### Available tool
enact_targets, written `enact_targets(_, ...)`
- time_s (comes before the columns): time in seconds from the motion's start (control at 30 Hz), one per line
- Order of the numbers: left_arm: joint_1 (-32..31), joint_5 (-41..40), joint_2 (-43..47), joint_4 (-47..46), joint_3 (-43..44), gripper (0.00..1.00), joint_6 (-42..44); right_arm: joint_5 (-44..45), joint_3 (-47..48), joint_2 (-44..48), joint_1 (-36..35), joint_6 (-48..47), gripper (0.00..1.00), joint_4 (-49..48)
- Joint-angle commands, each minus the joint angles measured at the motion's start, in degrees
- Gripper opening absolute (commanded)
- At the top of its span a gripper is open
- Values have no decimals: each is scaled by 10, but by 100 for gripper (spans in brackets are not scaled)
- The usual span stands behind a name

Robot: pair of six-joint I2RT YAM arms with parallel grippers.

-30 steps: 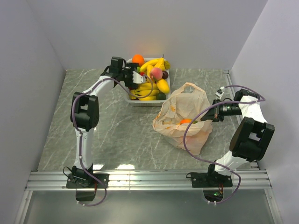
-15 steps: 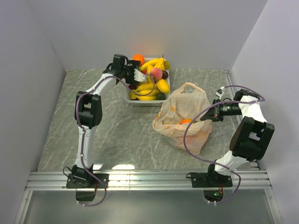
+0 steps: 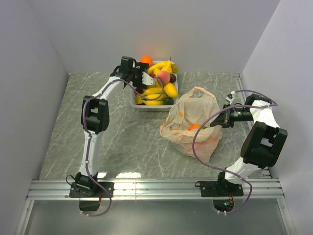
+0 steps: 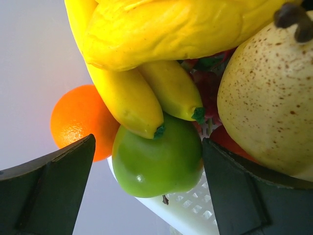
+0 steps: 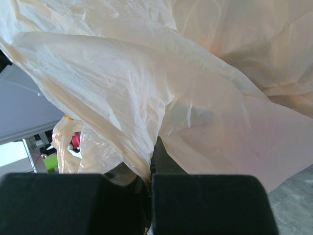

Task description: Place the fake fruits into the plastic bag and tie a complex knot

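Peach-tinted plastic bag [image 3: 193, 125]: thin, crinkled, translucent film with faint orange print. It lies slumped on the grey marbled table [image 3: 122, 132], just right of the white tray [image 3: 146, 106] and nearer the arms. One handle loop stands up at its far side.
Bagged orange [image 3: 194, 128]: shows through the bag's open mouth, near its middle.
Fake fruits [image 3: 159, 88]: glossy and heaped in the white tray at the far middle of the table.
Heap, top view: yellow bananas [image 3: 155, 93], a red-yellow peach [image 3: 163, 76] on top, a dark plum [image 3: 172, 78], a tray orange [image 3: 145, 59] at the far rim, and a green piece at the near right corner.
Left gripper [image 3: 149, 77]: fingers spread wide over the heap, just left of the peach, holding nothing.
Right gripper [image 3: 218, 121]: fingers pressed together, pinching the bag's right edge.
Top view only: both arms, the whole bag and the tray's place on the table.
Left wrist view only: a green apple [image 4: 156, 156] sits between the two dark fingers with two banana tips resting on it. A brown-speckled pear [image 4: 264, 98] is at right, and the tray's lattice wall is below.
Right wrist view only: creased film fills the frame, and one fold runs down into the seam between the closed fingers.
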State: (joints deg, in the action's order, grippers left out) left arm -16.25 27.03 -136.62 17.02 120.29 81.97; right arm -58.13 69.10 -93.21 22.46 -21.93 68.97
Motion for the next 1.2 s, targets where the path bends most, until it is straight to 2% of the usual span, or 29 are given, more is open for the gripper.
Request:
enact_targets(0.0,3,-23,-16,26,12,94,26,-12,19,-2,7,1,0,-2)
enact_targets(0.03,3,-24,-16,29,13,93,30,-12,19,-2,6,2,0,-3)
enact_targets(0.13,1,-22,-8,36,5,76,45,-11,20,-1,6,0,0,-2)
enact_targets(0.17,1,-20,4,25,-10,66,48,-12,19,-1,6,1,0,-2)
enact_targets(0.2,1,-15,9,20,-18,62,49,-12,20,-1,6,0,0,-2)
enact_targets(0.57,0,10,70,25,-61,44,70,-16,16,-2,7,-1,0,-5)
enact_targets(0.7,0,23,91,34,-73,41,74,-17,14,-2,7,0,0,-8)
enact_targets(0.93,0,38,131,30,-108,38,71,-21,12,-3,7,-1,0,-9)
enact_targets(1.03,0,50,150,25,-122,42,59,-22,11,-2,7,-1,0,-9)
enact_targets(1.13,0,79,174,-13,-129,59,-23,-22,11,-1,8,-1,0,-10)
enact_targets(1.17,0,88,180,-14,-125,71,-49,-21,11,0,7,-1,0,-10)
